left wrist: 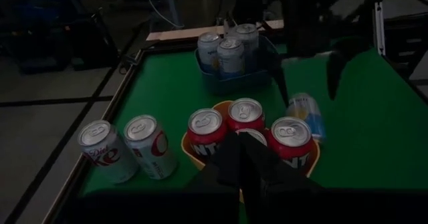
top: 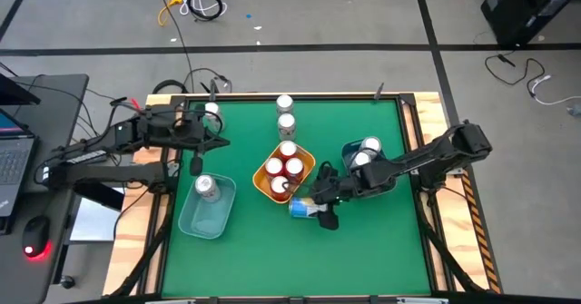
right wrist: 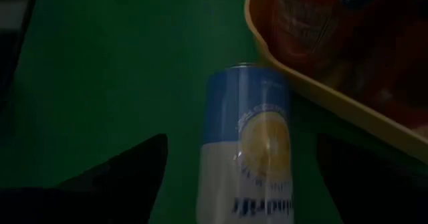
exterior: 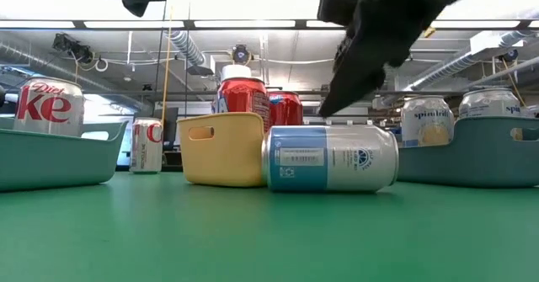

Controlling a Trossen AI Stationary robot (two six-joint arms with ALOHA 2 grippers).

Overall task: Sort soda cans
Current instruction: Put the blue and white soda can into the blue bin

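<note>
At the left of the high view we see the left gripper (top: 194,165) hanging over the green table (top: 363,250), its fingers pressed together on nothing. Just below it, a translucent blue-grey rectangular bin (top: 205,215) holds one silver-grey soda can (top: 206,187). Another silver-grey can (top: 211,110) stands at the table's upper left edge. Toward centre, we note two silver-grey cans (top: 285,103) upright in a column above the yellow rectangular bin (top: 305,173), which holds four red soda cans (top: 293,167). Just below and right of that bin, a light blue soda can (top: 305,209) lies on its side, touching the yellow bin in the low view. The right gripper (top: 327,202) sits over this can, fingers spread to either side and not pinching it. Further right, a teal bin (top: 349,149) holds silver-topped cans (top: 370,146).
</note>
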